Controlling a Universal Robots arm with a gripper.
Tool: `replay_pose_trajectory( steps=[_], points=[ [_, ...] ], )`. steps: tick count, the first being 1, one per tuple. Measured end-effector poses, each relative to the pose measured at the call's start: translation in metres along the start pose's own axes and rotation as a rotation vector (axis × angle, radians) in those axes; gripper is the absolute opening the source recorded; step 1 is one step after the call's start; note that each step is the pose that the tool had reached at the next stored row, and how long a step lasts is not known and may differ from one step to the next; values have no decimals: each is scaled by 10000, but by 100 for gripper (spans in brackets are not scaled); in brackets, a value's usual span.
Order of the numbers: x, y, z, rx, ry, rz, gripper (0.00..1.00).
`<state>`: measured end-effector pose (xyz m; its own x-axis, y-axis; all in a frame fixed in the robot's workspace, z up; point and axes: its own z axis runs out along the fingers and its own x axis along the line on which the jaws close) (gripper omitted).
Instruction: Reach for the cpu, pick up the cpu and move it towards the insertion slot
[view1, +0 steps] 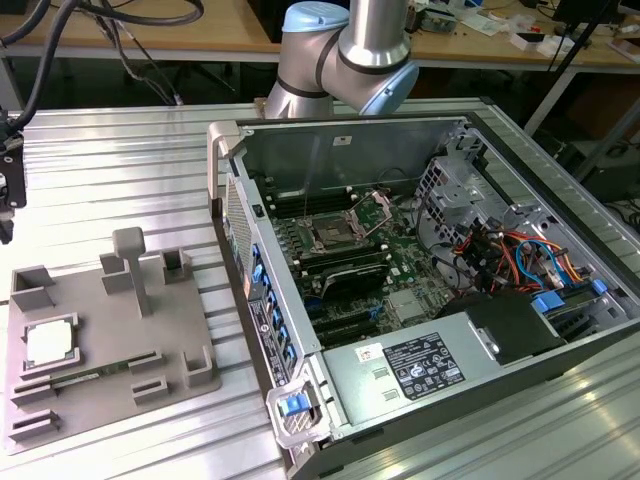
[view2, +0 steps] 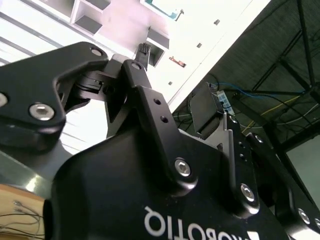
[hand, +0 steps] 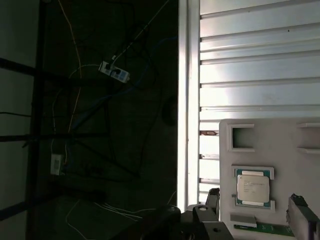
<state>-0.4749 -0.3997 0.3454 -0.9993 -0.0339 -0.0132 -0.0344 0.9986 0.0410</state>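
**Layout: fixture plate and open computer case**

On the surface (view1: 120, 170), the fixture plate (view1: 105, 325) lies at the exterior view's left. The open computer case (view1: 340, 150) stands just beside it at the right. The cpu (view1: 48, 343) lies in a framed pocket on the plate, with a memory stick (hand: 260, 229) near it. The insertion slot (view1: 330, 237) sits on the motherboard (view1: 400, 260) inside the case, well apart from the cpu. The robot arm (view1: 345, 50) stands behind the case.

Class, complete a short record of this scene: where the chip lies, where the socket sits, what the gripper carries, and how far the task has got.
cpu: pale silvery square chip, lying in the grey fixture tray, exterior view's left
insertion slot: dark square socket with metal frame, inside the open computer case
gripper: black gripper, not holding the chip
progress: chip not yet picked up
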Motion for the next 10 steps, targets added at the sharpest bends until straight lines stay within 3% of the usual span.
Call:
replay_pose_trajectory(
  steps=[4,10],
  points=[
    [0,-15,50,61,31,-76,60],
    [0,-16,53,79,27,-95,60]
  ],
)
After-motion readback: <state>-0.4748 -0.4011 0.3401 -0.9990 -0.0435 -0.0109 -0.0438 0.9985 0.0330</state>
